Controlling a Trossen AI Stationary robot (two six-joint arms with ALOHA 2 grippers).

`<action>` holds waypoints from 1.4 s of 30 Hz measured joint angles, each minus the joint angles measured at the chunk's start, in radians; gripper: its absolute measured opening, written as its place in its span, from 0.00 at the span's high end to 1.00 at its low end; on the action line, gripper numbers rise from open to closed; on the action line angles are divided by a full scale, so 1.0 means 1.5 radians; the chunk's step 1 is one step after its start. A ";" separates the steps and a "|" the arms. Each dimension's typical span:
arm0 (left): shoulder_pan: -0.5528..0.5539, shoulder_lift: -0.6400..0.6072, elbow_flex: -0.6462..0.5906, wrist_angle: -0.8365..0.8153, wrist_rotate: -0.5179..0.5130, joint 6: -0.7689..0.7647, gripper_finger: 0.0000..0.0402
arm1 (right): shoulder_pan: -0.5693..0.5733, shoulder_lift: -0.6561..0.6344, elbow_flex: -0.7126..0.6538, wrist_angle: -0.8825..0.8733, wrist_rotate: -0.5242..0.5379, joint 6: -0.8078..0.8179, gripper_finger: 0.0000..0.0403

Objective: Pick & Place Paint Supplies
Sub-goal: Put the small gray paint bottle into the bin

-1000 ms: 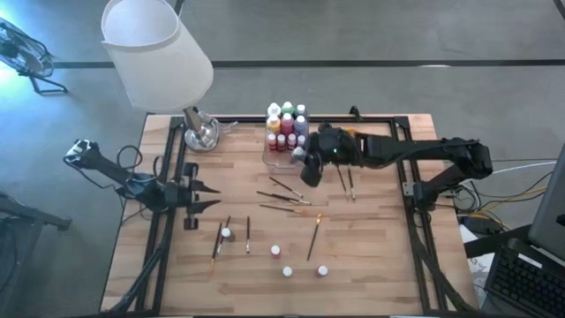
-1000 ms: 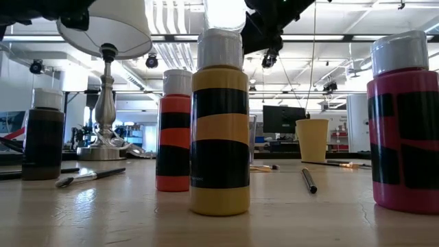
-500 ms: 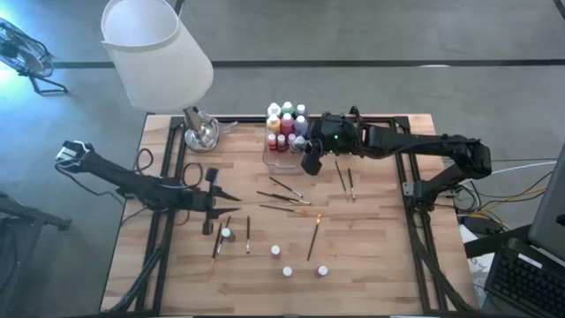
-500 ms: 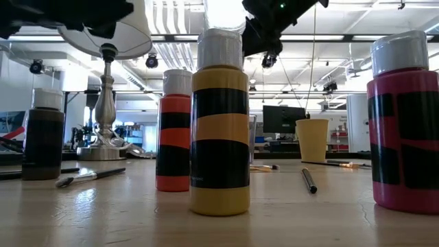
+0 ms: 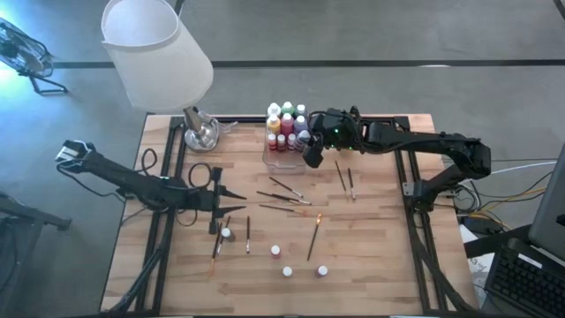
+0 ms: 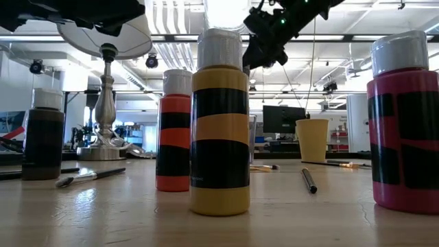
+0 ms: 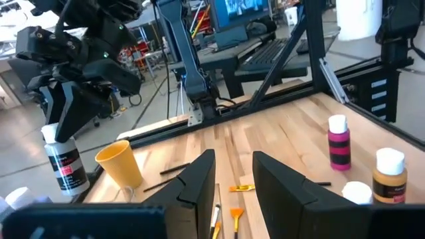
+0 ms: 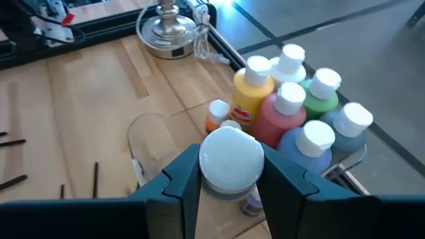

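Observation:
My right gripper (image 5: 311,152) is shut on a white-capped paint bottle (image 7: 63,162) with a black and red label and holds it above the clear box (image 8: 143,143). Several paint bottles (image 8: 285,106) stand in the box's far part. A few more bottles (image 5: 275,251) stand near the table's front edge, seen close up in the low view (image 6: 219,123). Thin paintbrushes (image 5: 282,190) lie scattered on the wood. My left gripper (image 5: 231,196) hovers level over the table's left half, beside the brushes. It is open (image 7: 234,182) with nothing between its fingers. My right gripper pinches the bottle at its white cap end (image 8: 207,166) between the two fingers, one on each side. The fingers slant down from the table's right. The bottle hangs upright below them (image 7: 65,169), lifted clear of the table and the box.
A lamp with a white shade (image 5: 154,49) and a metal base (image 5: 201,132) stands at the far left corner. A small yellow cup (image 7: 119,162) stands near the box. Black frame rails (image 5: 168,177) run along both sides of the table.
My left gripper has reached out toward the table's middle, staying level and open. My right gripper has carried the bottle a little toward the far edge, nearer the clear box, with the bottle still upright and clear.

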 joint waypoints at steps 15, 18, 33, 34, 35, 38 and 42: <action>0.000 0.005 -0.004 -0.003 0.000 -0.027 0.73 | -0.027 0.000 -0.102 0.119 -0.018 0.008 0.72; 0.000 0.005 -0.004 -0.003 0.001 -0.027 0.73 | -0.028 0.000 -0.118 0.142 -0.018 0.010 0.71; 0.000 0.006 -0.005 -0.008 0.001 -0.027 0.73 | -0.038 0.093 -0.128 0.196 -0.017 0.012 0.72; 0.000 0.006 -0.005 -0.009 0.001 -0.027 0.73 | -0.039 0.099 -0.128 0.195 -0.017 0.012 0.72; 0.000 0.006 -0.005 -0.009 0.001 -0.027 0.73 | -0.041 0.105 -0.128 0.192 -0.017 0.012 0.72; 0.000 0.006 -0.005 -0.009 0.001 -0.027 0.73 | -0.047 0.119 -0.129 0.189 -0.019 0.019 0.71; 0.000 0.006 -0.005 -0.009 0.001 -0.027 0.73 | -0.049 0.137 -0.129 0.194 -0.019 0.020 0.71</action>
